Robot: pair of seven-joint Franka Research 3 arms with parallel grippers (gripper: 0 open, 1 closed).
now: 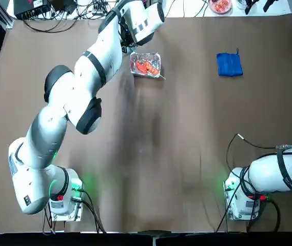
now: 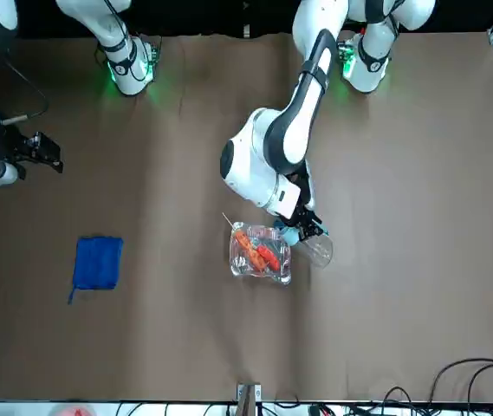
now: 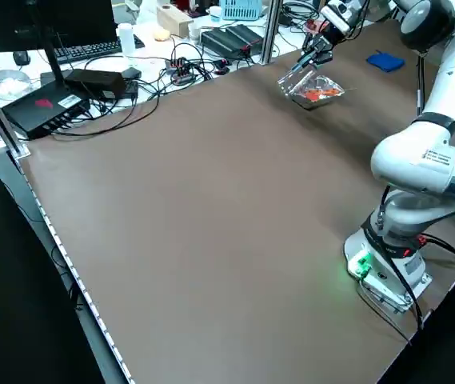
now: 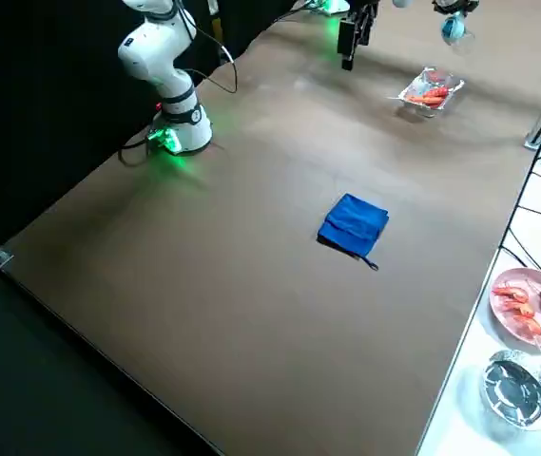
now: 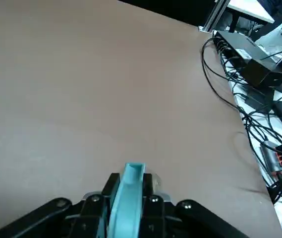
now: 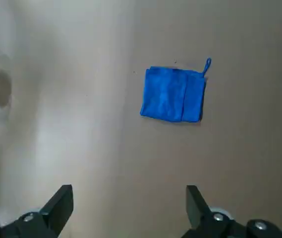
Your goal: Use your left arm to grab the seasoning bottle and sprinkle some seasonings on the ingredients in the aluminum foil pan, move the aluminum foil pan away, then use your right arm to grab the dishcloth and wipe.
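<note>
Two grippers, and only one of them is working for you. Your left gripper [image 2: 302, 230] sits just right of centre in the front view, clenched on the seasoning bottle [image 2: 314, 247], whose light blue cap [image 5: 127, 198] shows pinched between the black fingers [image 5: 101, 198] at the bottom of the left wrist view.

Look at how the bottle lies, because the next move depends on it. In the front view its clear body trails toward the lower right of the gripper while the capped end points left, toward the aluminum foil pan [image 2: 281, 270]. So its long axis runs roughly crosswise to the pan's near edge, and the cap hangs at that edge, not over the middle. The ingredients [image 2: 257, 251] lie a little farther left, inside the pan. I judge you will want the cap carried leftward over those red-orange pieces, so the seasoning does not fall on the rim or the table [image 2: 402, 260].

Your right gripper [image 6: 128, 210] is parked with its fingers spread wide and nothing between them, at the left edge of the front view. The dishcloth [image 2: 98, 262] lies flat in the lower left there, well apart from the pan and far nearer the right arm than the left.
</note>
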